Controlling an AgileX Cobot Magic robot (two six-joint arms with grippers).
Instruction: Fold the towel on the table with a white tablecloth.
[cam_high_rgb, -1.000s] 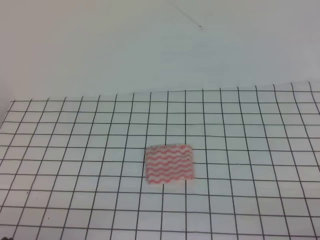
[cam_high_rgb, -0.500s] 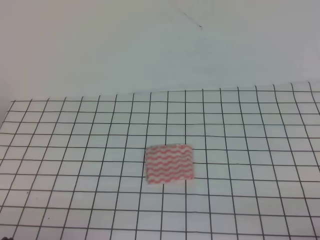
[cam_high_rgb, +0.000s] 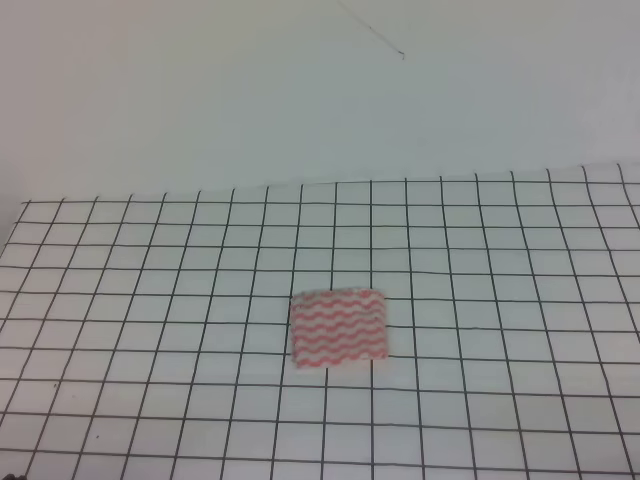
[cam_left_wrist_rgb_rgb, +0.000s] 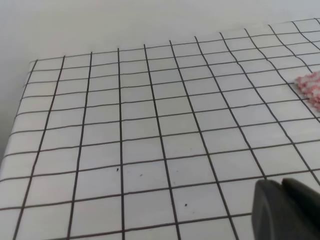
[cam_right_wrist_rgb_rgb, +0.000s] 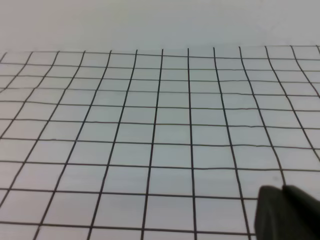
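Observation:
The towel (cam_high_rgb: 338, 327) is a small rectangle with pink-red and white wavy stripes. It lies flat near the middle of the table's gridded white tablecloth (cam_high_rgb: 150, 300). In the left wrist view only a corner of the towel (cam_left_wrist_rgb_rgb: 311, 88) shows at the right edge, far ahead and to the right of my left gripper (cam_left_wrist_rgb_rgb: 281, 184). The left gripper's dark fingertips meet at the bottom right of that view, shut and empty. In its own view my right gripper (cam_right_wrist_rgb_rgb: 282, 190) looks the same, shut over the bare tablecloth (cam_right_wrist_rgb_rgb: 150, 125). Neither gripper shows in the exterior high view.
A plain white wall (cam_high_rgb: 300, 90) rises behind the table's far edge. The table's left edge (cam_left_wrist_rgb_rgb: 20, 100) shows in the left wrist view. A few tiny dark specks (cam_left_wrist_rgb_rgb: 117, 169) mark the cloth.

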